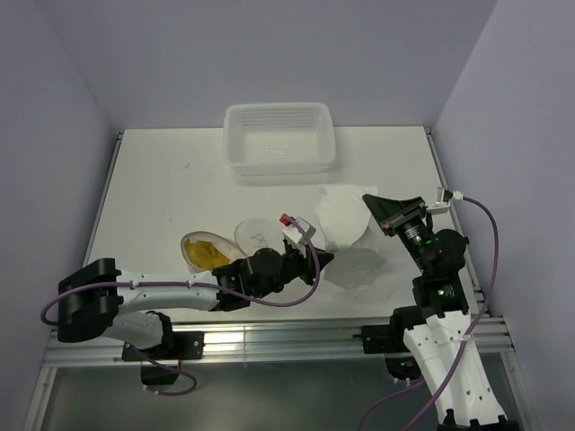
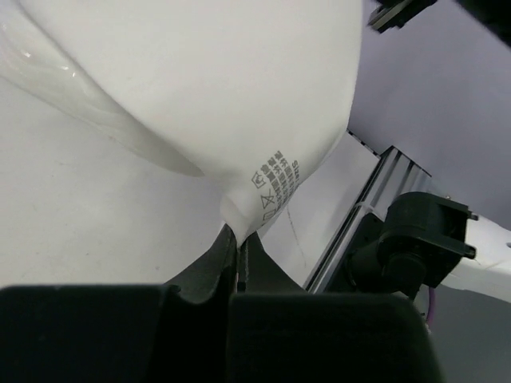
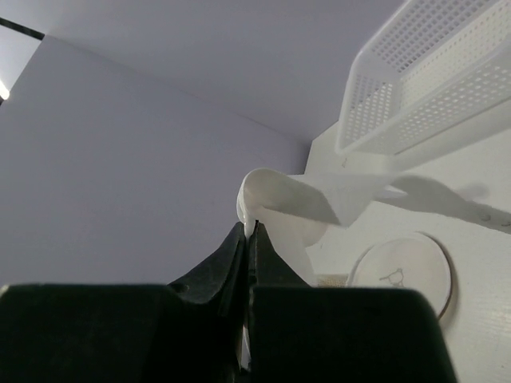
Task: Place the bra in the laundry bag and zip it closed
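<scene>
L gripper (image 2: 238,239): pressed together, pinching near corner of white cloth (image 1: 346,220), right by its care print (image 2: 275,187).
R gripper (image 3: 249,227): clamped on cloth's far-right edge, held up off worktop (image 1: 162,189).
bra (image 1: 207,254): looks to be the white cloth held between grippers, not yet in laundry bag (image 1: 189,244).
lid (image 1: 256,235): open, flat, betw. bag & L gripper.
Axis: bag-to-lid runs left-right.
Nearer arm: L by far; R well apart, cloth in between.
Next, prob.: put cloth in bag, then lid/zip.
</scene>
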